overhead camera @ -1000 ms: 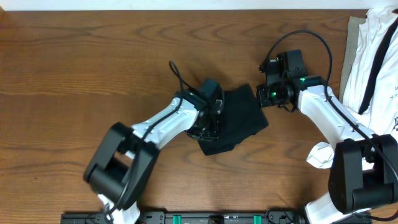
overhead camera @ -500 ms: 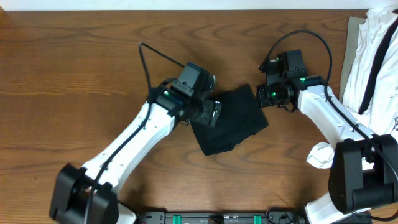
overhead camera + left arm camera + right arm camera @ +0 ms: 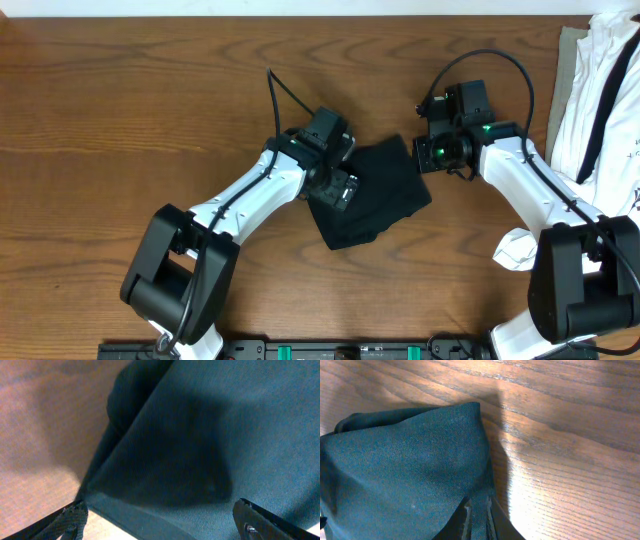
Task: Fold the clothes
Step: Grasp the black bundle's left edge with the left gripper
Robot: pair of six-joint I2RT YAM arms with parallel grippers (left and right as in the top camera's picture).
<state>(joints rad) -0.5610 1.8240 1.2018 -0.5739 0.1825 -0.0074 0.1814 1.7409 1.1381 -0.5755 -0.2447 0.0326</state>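
Observation:
The clothes, a dark folded garment, lie bunched in the middle of the wooden table. My left gripper hovers over their left edge, jaws wide open with nothing between them. In the left wrist view the cloth fills the frame, and the left gripper has one fingertip over bare wood and the other over fabric. My right gripper is at the garment's upper right corner. In the right wrist view this gripper is shut and empty above the cloth's edge.
White garments with black straps are piled at the far right edge on a beige cloth. A small crumpled white cloth lies beside the right arm's base. Bare wood stretches to the left and behind.
My left gripper has opened and let go of the cloth; it shifted a little and turned, staying over the garment's left edge. The right arm has not moved.

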